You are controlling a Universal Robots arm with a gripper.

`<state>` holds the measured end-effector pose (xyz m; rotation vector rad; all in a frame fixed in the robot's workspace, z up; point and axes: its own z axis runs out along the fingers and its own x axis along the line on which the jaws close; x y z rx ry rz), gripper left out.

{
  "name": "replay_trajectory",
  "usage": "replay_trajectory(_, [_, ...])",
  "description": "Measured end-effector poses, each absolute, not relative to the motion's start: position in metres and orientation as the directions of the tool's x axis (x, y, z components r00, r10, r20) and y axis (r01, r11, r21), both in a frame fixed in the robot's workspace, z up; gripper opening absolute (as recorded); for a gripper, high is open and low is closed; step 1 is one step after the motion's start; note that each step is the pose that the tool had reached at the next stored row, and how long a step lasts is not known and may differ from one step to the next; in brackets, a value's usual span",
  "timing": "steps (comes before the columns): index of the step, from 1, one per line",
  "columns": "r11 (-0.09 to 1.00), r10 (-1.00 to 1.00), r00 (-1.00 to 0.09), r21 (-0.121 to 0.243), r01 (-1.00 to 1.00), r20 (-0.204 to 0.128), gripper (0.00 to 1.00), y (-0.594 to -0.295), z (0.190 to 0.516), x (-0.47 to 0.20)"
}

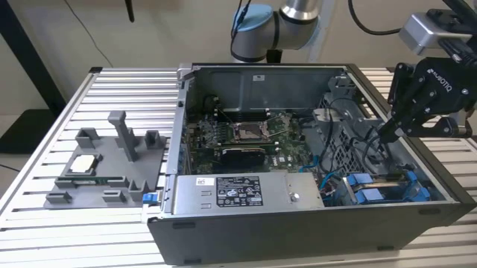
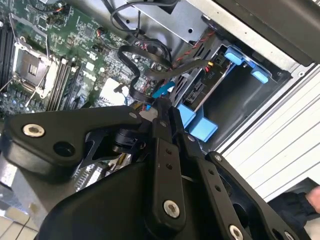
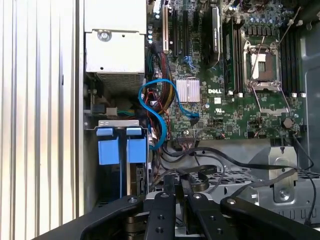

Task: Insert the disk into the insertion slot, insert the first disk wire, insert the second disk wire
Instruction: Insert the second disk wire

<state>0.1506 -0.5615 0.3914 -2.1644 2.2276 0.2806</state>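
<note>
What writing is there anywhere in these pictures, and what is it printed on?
Sticker on the power-supply box: fine black print, too small to read.
Body of the pincer: a white maker's mark, no other text.
Motherboard: a white maker's mark; the other markings are too small to read.

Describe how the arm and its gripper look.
The arm has silver tube sections and a light blue joint cap, with black cables hanging beside it. The gripper is matte black, built from bolted linkage bars with silver screw heads, carrying white lettering and a grey box above.
</note>
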Motion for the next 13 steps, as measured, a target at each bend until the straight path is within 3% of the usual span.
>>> replay_trajectory(5, [0.022,-0.991,-0.037,0.112,-0.993,-0.126,0.16,-0.5615,0.3910,0.1506])
replay_trajectory(13, [0.035,-0.999,-0.037,0.109,-0.993,-0.010,0.16,-0.5616,0.3903,0.1506])
